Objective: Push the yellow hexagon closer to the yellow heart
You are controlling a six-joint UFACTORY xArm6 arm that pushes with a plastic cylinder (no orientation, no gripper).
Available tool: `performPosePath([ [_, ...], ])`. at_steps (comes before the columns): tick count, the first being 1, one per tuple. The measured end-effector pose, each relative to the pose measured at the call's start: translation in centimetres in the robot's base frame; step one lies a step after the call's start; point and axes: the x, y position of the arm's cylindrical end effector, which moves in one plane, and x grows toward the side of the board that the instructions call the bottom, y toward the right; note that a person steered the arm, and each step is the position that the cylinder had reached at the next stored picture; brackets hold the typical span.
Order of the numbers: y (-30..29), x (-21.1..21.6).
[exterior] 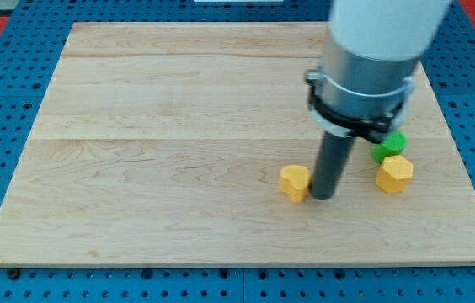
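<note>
A yellow heart (295, 182) lies on the wooden board (170, 143) right of centre, towards the view's bottom. A yellow hexagon (394, 173) lies further to the view's right. My tip (323, 196) is on the board between them, right beside the heart's right side and well left of the hexagon. The dark rod rises from the tip into the grey arm body (364, 67).
A green block (387, 146) sits just above the yellow hexagon, touching or nearly touching it; the arm partly hides it. The board lies on a blue perforated surface (2, 126). The board's right edge is near the hexagon.
</note>
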Motion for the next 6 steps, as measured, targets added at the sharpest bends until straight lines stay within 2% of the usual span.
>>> performPosePath([
  [1, -5.6, 0.3],
  [2, -11.5, -1.5],
  [3, -13.7, -4.5],
  [4, -11.1, 0.5],
  [6, 5.5, 1.7],
])
